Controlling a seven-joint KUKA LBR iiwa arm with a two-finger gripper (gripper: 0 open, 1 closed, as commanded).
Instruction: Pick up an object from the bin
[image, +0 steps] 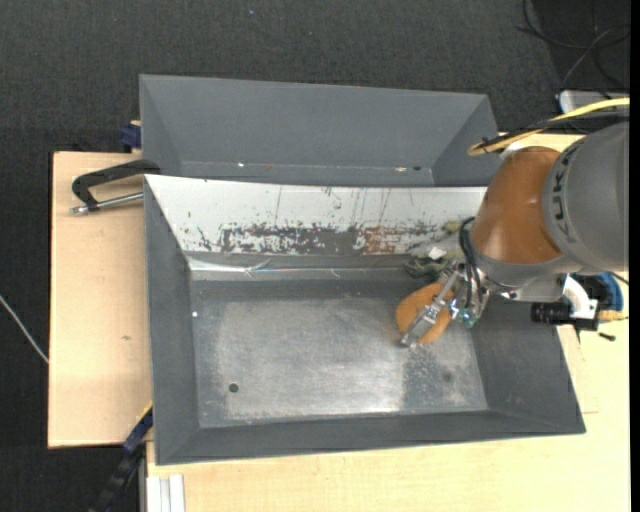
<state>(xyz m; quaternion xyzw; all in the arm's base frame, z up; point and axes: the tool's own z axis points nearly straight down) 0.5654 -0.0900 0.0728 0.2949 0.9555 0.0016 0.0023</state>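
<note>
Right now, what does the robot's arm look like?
The arm is thick and rounded, like a fat pipe. It is grey with a shiny orange-brown band around it, and dark letters run along the grey part. A black cable loops beside its wrist. Small white, blue and yellow fittings stick out from its side.
</note>
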